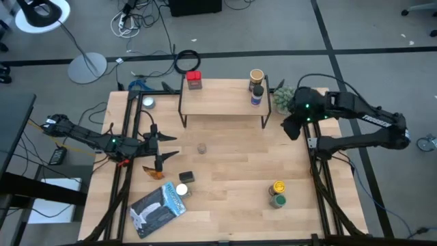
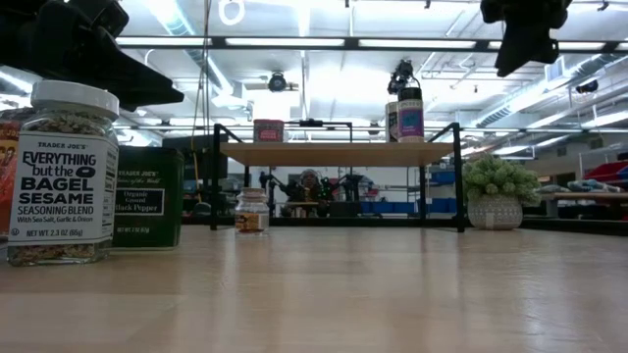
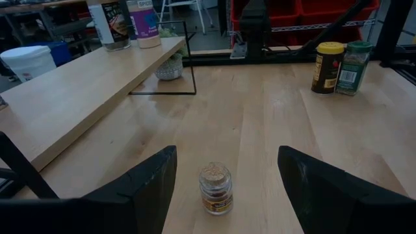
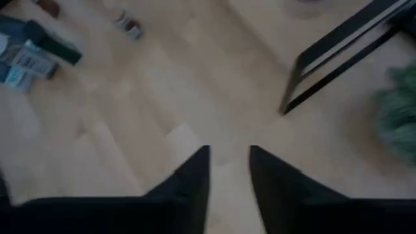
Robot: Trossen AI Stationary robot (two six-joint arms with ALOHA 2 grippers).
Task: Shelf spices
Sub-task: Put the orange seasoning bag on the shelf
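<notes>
The shelf [image 1: 222, 104] stands at the table's far middle. On it are a red tin [image 1: 194, 80], a tan jar [image 1: 256, 74] and a blue-labelled jar [image 1: 257, 96]. A small cork-topped jar [image 3: 215, 188] stands on the table a short way ahead of my left gripper [image 1: 171, 147], whose fingers are open and apart from it. My right gripper [image 1: 292, 127] hangs above the table beside the shelf's right leg, with a narrow gap between its fingers [image 4: 198, 172] and nothing in it. Yellow-lidded [image 1: 278, 186] and green-lidded [image 1: 277, 200] jars stand near right.
A spiky green plant [image 1: 283, 99] sits right of the shelf. At near left stand a bagel seasoning jar [image 2: 64, 176] and a dark pepper tin [image 2: 147, 196], with a flat blue-grey packet [image 1: 158, 208] lying beside them. A round tin [image 1: 147, 103] sits far left. Bare wood lies mid-table.
</notes>
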